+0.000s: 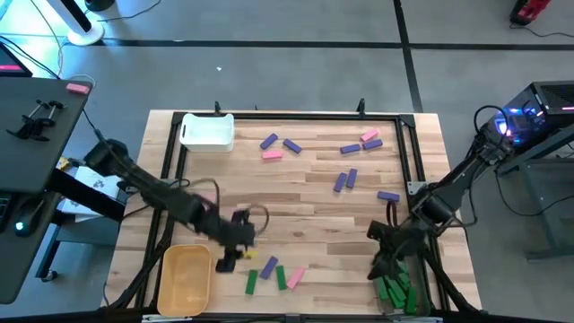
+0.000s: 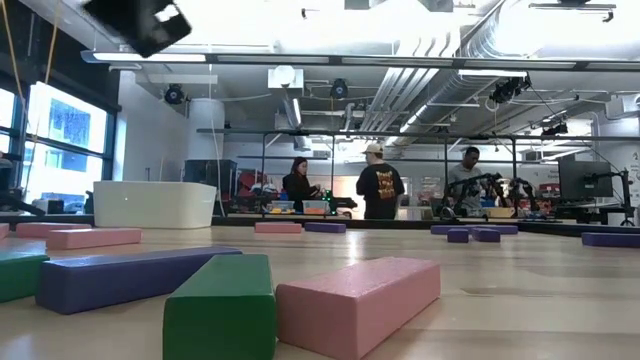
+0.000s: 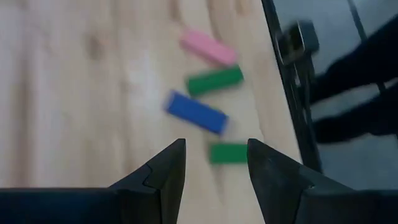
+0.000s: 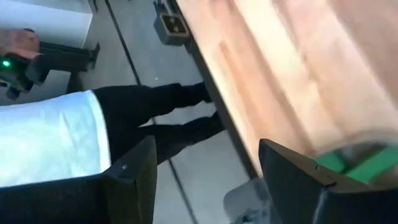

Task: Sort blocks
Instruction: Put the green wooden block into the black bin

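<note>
Left pincer (image 3: 212, 171) hangs spread and empty over blurry blocks (image 3: 215, 80) near the surface's (image 1: 314, 193) front edge. Right pincer (image 1: 387, 260) is spread at the front right corner, above green blocks (image 1: 395, 289) half hidden in a clear bin.

White bin (image 1: 207, 132): upper left of table.
Yellow bin (image 1: 185, 280): lower left.
People (image 2: 380, 181): three, background centre.

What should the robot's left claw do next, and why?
Probably lower the left gripper onto the green block showing between its open fingers, then close. Nothing is in that claw, and loose blocks lie just ahead. The right gripper is open over the clear bin of greens, so it looks done.
</note>
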### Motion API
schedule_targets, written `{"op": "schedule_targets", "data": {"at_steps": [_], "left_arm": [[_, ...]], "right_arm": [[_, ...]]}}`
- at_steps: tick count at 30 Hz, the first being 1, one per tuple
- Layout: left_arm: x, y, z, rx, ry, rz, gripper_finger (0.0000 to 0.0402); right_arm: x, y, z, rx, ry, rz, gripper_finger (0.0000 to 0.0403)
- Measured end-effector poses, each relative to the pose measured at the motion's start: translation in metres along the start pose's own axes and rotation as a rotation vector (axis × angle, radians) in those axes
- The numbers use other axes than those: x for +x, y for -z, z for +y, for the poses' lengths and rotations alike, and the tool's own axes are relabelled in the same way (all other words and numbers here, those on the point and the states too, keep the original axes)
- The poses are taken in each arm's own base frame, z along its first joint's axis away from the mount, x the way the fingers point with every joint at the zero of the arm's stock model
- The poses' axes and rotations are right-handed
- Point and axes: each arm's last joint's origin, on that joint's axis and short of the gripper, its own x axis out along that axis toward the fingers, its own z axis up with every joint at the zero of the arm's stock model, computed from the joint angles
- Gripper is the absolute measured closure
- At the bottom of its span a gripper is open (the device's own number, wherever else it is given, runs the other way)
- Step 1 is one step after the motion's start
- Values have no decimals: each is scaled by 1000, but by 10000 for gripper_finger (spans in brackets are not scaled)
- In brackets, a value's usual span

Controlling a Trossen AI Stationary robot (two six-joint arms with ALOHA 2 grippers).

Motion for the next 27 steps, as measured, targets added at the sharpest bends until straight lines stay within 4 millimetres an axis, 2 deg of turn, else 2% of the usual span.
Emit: {"op": "schedule_targets", "data": {"at_steps": [3, 10, 14, 18, 23, 27], "left_arm": [[18, 10, -18, -78, 16, 99, 242], [45, 12, -50, -476, 71, 136, 218], [62, 10, -61, -556, 100, 248, 198], [80, 5, -55, -765, -17, 335, 193], [92, -18, -48, -933, -47, 277, 193], [104, -8, -45, -1027, -158, 338, 193]], "right_arm": [[0, -6, -1, -60, 10, -39, 185], [-2, -16, -8, -206, 88, -110, 185], [-3, -23, -17, -306, 178, -125, 185], [-6, -33, -24, -351, 256, -176, 185], [-7, -42, -27, -386, 279, -198, 185], [-8, -42, -28, -410, 293, -188, 185]]}}
